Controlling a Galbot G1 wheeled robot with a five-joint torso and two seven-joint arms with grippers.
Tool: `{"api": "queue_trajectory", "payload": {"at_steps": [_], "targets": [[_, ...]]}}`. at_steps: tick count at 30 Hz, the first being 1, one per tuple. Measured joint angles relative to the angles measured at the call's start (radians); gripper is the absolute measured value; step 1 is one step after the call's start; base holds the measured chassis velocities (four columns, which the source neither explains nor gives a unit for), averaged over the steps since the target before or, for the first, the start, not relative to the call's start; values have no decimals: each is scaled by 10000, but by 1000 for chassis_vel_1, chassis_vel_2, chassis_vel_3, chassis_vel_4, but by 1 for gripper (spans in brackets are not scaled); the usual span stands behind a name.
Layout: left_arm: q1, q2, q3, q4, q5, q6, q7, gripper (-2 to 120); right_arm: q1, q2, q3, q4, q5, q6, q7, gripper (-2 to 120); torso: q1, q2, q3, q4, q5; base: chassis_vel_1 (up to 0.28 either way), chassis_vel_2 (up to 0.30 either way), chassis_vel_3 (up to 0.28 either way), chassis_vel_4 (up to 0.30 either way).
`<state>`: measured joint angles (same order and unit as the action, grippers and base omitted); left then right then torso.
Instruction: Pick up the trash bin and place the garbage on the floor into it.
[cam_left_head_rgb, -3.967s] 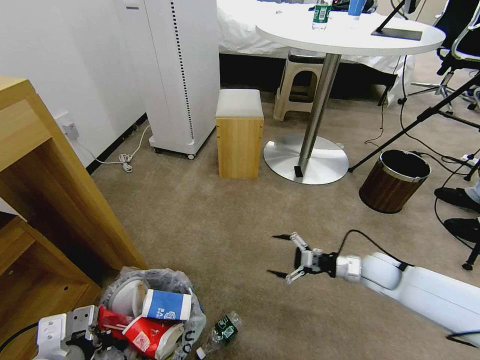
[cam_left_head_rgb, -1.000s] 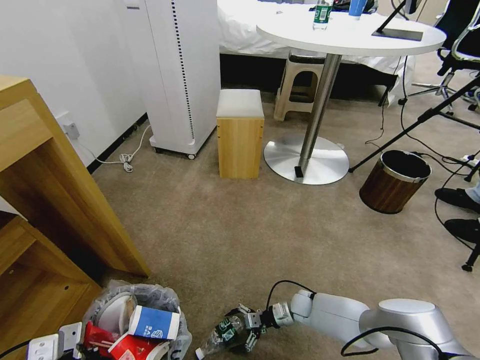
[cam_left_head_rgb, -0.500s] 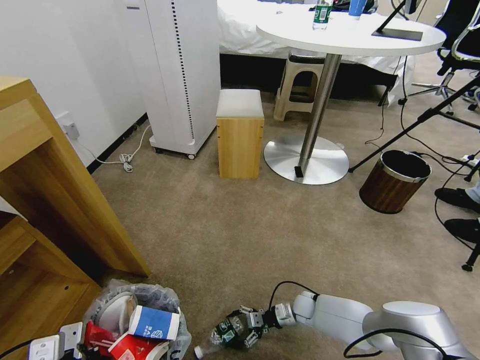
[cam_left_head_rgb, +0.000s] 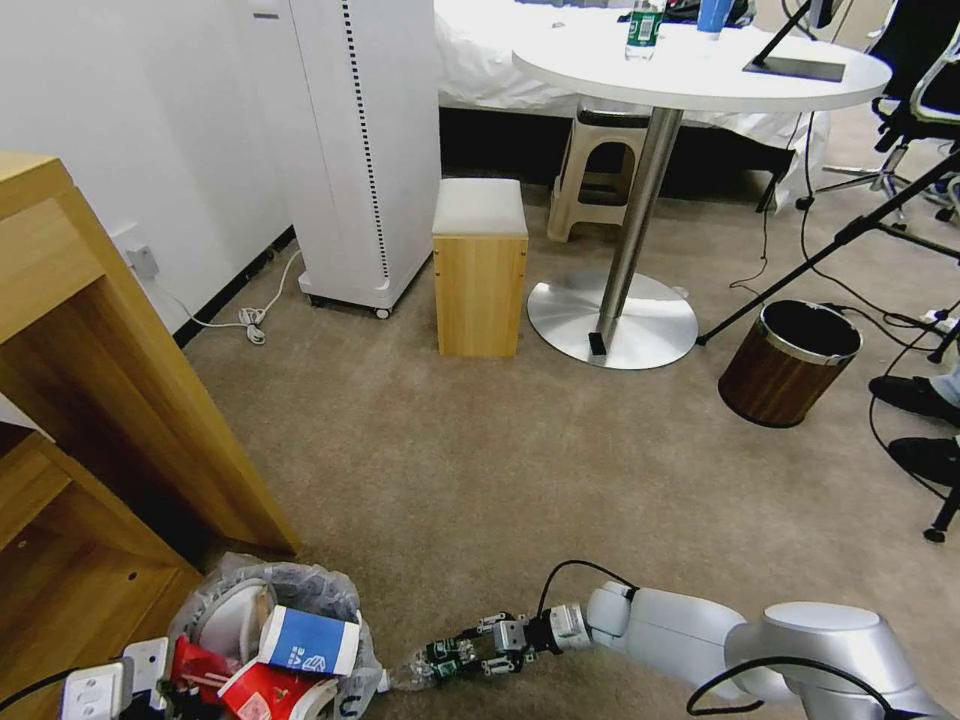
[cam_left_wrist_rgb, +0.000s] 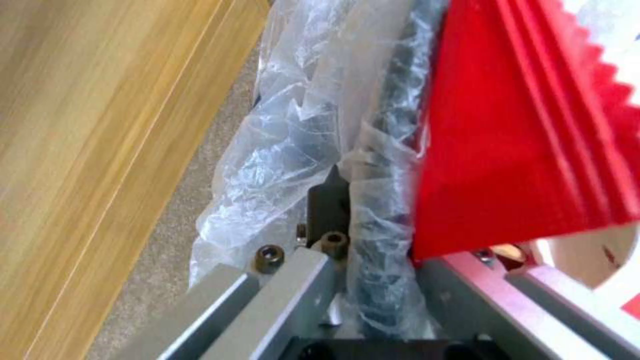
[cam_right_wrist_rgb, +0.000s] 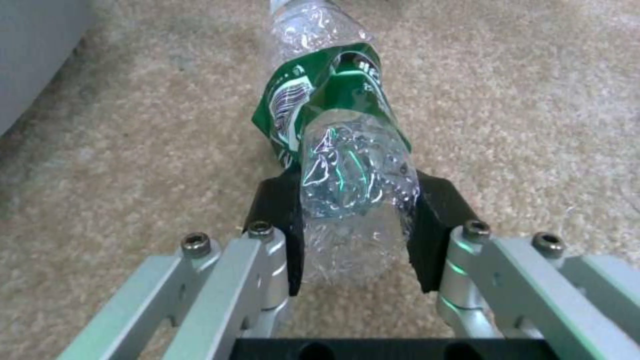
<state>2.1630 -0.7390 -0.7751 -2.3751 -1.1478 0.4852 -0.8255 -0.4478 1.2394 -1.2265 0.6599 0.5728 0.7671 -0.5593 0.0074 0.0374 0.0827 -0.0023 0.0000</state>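
The trash bin (cam_left_head_rgb: 345, 600), black with a crinkly clear bag, sits at the lower left of the head view. It holds a white slipper (cam_left_head_rgb: 232, 612), a blue-white carton (cam_left_head_rgb: 305, 642) and a red-white bowl (cam_left_head_rgb: 262, 695). My left gripper (cam_left_head_rgb: 150, 680) is shut on the bin's bagged rim (cam_left_wrist_rgb: 393, 115), with one black finger (cam_left_wrist_rgb: 328, 200) outside it and red garbage (cam_left_wrist_rgb: 520, 125) just inside. My right gripper (cam_left_head_rgb: 470, 655) is low on the floor (cam_left_head_rgb: 500, 470), shut on the crushed green-label bottle (cam_left_head_rgb: 440, 660). The bottle (cam_right_wrist_rgb: 347, 165) is squeezed between the black pads (cam_right_wrist_rgb: 277, 210), its neck pointing toward the bin.
A wooden cabinet (cam_left_head_rgb: 110, 400) stands close on the left of the bin. Farther off are a wooden stool (cam_left_head_rgb: 480, 270), the round table's base (cam_left_head_rgb: 612, 318), a brown wood-grain bin (cam_left_head_rgb: 788, 362), tripod legs (cam_left_head_rgb: 830, 240) and a person's shoes (cam_left_head_rgb: 915, 395) at the right.
My right arm came down from above the carpet and shut on the bottle. The bottle now looks squashed and has slid toward the bin.
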Motion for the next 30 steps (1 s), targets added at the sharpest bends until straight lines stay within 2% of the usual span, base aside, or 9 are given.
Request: {"api": "queue_trajectory", "payload": {"at_steps": [7, 10, 11, 14, 15, 18, 19, 24, 30], "targets": [[17, 161, -70, -61, -324, 65, -64, 0, 230, -358, 453, 665, 97, -3, 2, 28, 0, 0, 1, 2, 2, 0, 0, 0, 0], [35, 299, -113, -93, -527, 86, -104, 0, 526, -1119, 845, 1686, 235, -68, 91, 28, 0, 0, 1, 0, 0, 0, 0, 0, 0], [35, 299, -113, -93, -527, 86, -104, 0, 526, -1119, 845, 1686, 235, -68, 91, 28, 0, 0, 1, 0, 0, 0, 0, 0, 0], [15, 393, -124, -88, -634, 93, -140, 0, 785, -2161, 1275, 3254, 141, -136, 251, 28, 0, 0, 0, -2, -2, 0, 0, 0, 0], [15, 393, -124, -88, -634, 93, -140, 0, 785, -2161, 1275, 3254, 141, -136, 251, 28, 0, 0, 0, -2, -2, 0, 0, 0, 0], [-126, 491, -81, 6, -759, 94, -202, 0, 942, -3052, 1775, 4588, -70, 134, 250, 28, 0, 0, -1, 0, 2, 0, 0, 0, 0], [-126, 491, -81, 6, -759, 94, -202, 0, 942, -3052, 1775, 4588, -70, 134, 250, 28, 0, 0, -1, 0, 2, 0, 0, 0, 0], [-212, 541, -14, 107, -844, 94, -238, 0, 953, -4088, 2521, 5834, 59, 364, 26, 28, 0, 0, -1, -4, 2, 0, 0, 0, 0], [-262, 586, 55, 147, -852, 89, -241, 0, 1624, -4160, 2615, 7075, 405, 264, 228, 28, 0, 0, -1, -1, 0, 0, 0, 0, 0]]}}
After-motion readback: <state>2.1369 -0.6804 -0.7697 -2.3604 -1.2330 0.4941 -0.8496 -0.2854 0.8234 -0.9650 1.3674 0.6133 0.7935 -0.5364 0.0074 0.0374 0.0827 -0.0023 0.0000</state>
